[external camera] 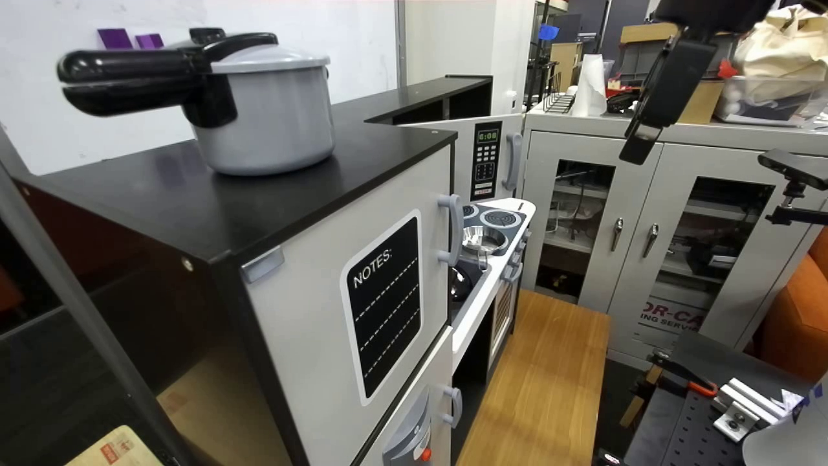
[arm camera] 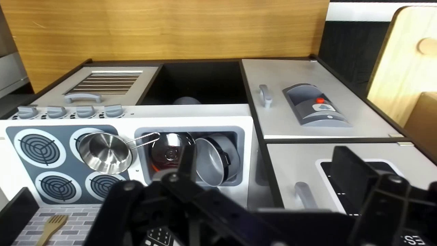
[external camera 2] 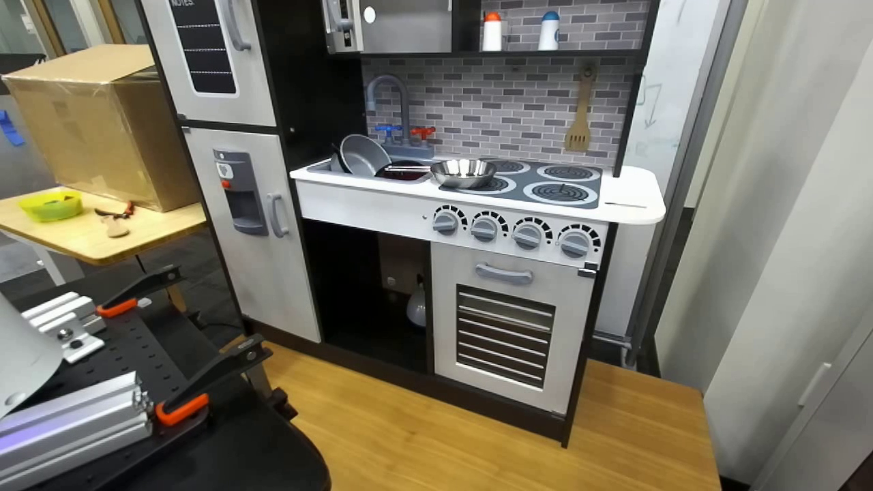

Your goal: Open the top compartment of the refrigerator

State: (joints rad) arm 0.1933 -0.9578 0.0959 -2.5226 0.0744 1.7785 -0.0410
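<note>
The refrigerator point(external camera: 388, 149) has a black top and two stacked white doors. Its top compartment point(external camera: 304, 317) bears a black NOTES panel and looks shut in both exterior views point(external camera 2: 256, 88). Its grey handle point(external camera: 455, 230) sits at the door edge on the stove side, and the handle also shows in the wrist view point(arm camera: 305, 194), partly hidden by the gripper. My gripper point(arm camera: 269, 164) is open and empty, with its fingers apart in the wrist view and the handle between them in the picture. In an exterior view the gripper point(external camera: 637, 142) hangs at the upper right, apart from the door.
A grey pressure cooker point(external camera: 272, 113) stands on the fridge top. A microwave door point(external camera: 462, 158) juts out beyond it. A steel pan point(external camera 2: 464, 174) lies on the stove. Grey cabinets point(external camera: 582, 252) stand behind. A black worktable point(external camera 2: 198, 443) carries clamps and aluminium profiles.
</note>
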